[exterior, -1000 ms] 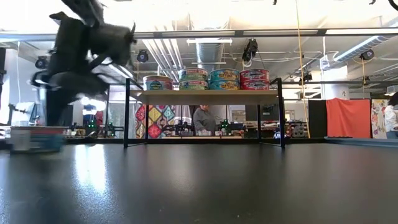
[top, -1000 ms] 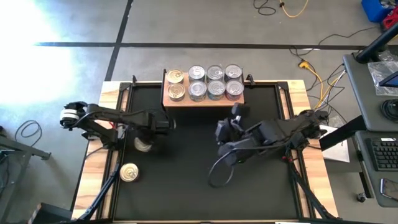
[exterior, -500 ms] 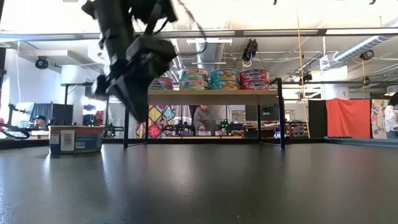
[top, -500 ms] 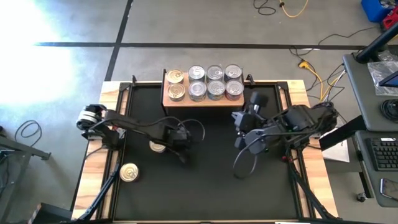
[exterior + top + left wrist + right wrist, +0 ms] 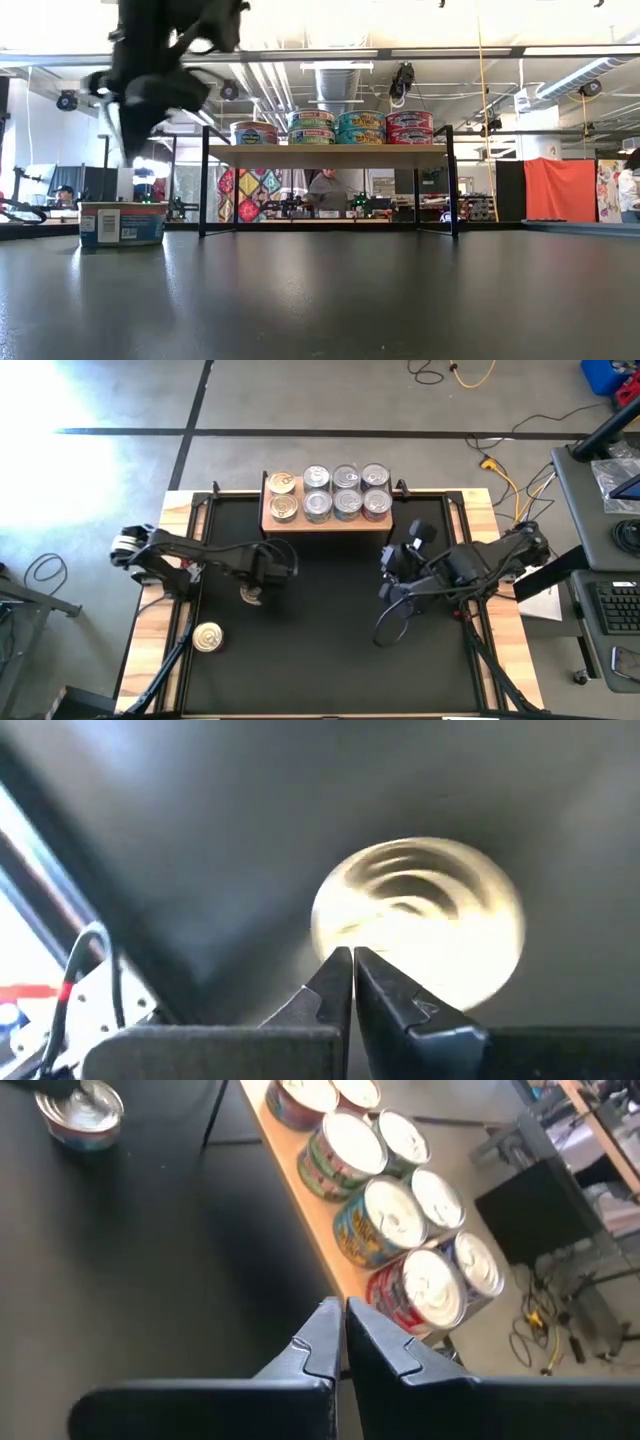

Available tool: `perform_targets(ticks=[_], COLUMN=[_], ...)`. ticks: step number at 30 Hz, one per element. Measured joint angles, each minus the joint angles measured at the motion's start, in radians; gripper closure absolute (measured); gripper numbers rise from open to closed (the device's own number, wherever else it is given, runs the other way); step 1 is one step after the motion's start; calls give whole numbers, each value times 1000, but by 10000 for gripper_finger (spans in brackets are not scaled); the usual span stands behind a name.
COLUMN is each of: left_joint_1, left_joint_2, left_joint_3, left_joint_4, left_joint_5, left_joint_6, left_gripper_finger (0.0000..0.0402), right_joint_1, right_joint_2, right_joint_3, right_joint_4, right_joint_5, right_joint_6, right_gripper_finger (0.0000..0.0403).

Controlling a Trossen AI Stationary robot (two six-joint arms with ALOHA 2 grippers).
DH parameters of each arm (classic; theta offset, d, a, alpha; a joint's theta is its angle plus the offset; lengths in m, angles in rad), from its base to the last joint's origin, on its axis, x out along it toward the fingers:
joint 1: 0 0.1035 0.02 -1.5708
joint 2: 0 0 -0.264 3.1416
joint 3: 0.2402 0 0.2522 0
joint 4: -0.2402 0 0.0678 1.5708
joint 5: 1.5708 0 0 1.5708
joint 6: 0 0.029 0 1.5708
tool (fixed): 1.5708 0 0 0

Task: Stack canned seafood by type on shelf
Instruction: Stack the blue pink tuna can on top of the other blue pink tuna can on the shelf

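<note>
Left gripper [image 5: 352,960] clenched, holding nothing, above a gold-lidded tin [image 5: 248,594] on the black table [image 5: 330,660]. It looks clear of the lid, though blur leaves that unsure. Right gripper [image 5: 343,1312] also clenched (empty), near the shelf [image 5: 327,519] with more than eight tins. Another tin [image 5: 208,637] lies front-left.

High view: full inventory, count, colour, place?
Cans on shelf: eight tops showing, two gold at the left end, six silver; the low view shows some stacked.
Loose cans on table: two; one gold-lidded under the left claw, one gold near the front-left edge.
Shelf: one, light wood, at the table's back edge.
Table: one, black top, wooden edges.
Cables on floor: yellow and black, beyond the table.
Left claw: shut, over a gold-lidded can.
Right claw: shut, empty, near the shelf's right end.
</note>
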Motion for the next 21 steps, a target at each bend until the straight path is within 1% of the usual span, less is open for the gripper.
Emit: perform_targets(ticks=[4,7,13,17,19,21], left_joint_1=[27,53,60,50,33,4], left_joint_2=[-86,-138,-200,-194,-186,-178], left_joint_3=[-158,-262,-414,-453,-442,-406], left_joint_4=[1,13,211,343,398,470], left_joint_5=[-4,22,121,152,147,114], left_joint_6=[-101,-191,-217,-214,-213,-186], left_gripper_finger=[402,402,402,402,401,401], right_joint_1=[18,28,26,26,26,26], right_joint_2=[-3,-4,-4,-4,-4,-4], right_joint_3=[-59,-87,-98,-83,-70,-61], right_joint_4=[8,25,91,103,102,102], right_joint_5=[0,0,1,4,5,5], right_joint_6=[66,84,63,60,60,59], right_gripper_finger=[390,390,390,390,390,390])
